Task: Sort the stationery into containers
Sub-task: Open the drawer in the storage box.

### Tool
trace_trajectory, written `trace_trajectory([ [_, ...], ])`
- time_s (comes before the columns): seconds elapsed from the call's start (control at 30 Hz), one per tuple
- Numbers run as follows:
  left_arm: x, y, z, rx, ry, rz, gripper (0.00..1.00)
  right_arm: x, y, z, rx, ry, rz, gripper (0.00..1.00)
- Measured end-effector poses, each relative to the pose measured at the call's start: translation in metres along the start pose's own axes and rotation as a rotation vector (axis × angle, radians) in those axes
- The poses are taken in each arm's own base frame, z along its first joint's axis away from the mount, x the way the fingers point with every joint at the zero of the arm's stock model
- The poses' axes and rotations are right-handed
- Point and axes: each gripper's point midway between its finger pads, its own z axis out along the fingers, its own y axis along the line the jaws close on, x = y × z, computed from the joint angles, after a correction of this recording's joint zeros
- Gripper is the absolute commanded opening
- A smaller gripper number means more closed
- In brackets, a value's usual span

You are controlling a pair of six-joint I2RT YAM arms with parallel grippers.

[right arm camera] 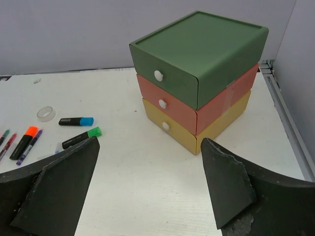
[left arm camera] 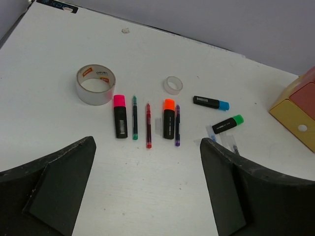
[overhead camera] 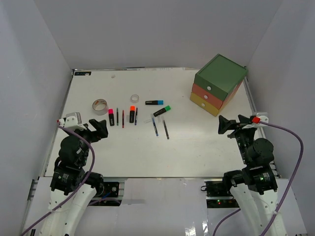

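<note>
Pink marker [overhead camera: 111,118], lying near-to-far, cap far

A robotics lab test cell: a white table [overhead camera: 197,147] boxed in by plain pale panels [overhead camera: 39,64] on three sides, with the left arm [overhead camera: 71,162] and right arm [overhead camera: 258,162] bolted at the table's near edge.

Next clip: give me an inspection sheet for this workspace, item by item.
Surface: white table, no spills seen.
Job's things: three-drawer chest, all drawers shut; large tape roll, small clear roll, pink marker, orange marker, blue marker, green marker and thin pens loose left of it.
Clutter: pale speck near the far edge.
Grippers: left gripper and right gripper open, empty.
Cables: purple cable along each arm.
Surroundings: pale walls on three sides.
</note>
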Motion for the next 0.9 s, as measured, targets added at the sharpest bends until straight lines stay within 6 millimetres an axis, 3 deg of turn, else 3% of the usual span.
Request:
trace_trajectory([
  [0.3, 0.017, -0.007, 0.016, 0.01, 0.08, -0.011, 0.98, 0.018, -0.007, 0.012, 0.058, 0.099, 0.039, 0.9],
  [0.57, 0.033, -0.022, 0.048, 0.006, 0.232, -0.015, 0.98, -0.002, -0.017, 0.028, 0.162, 0.147, 0.064, 0.9],
  [0.7, 0.024, -0.036, 0.068, 0.018, 0.26, -0.017, 0.98, -0.003, -0.021, 0.046, 0.207, 0.227, 0.059, 0.9],
  [0.9, 0.019, -0.043, 0.088, 0.023, 0.259, -0.006, 0.98, 0.013, -0.014, 0.081, 0.241, 0.372, 0.055, 0.94],
])
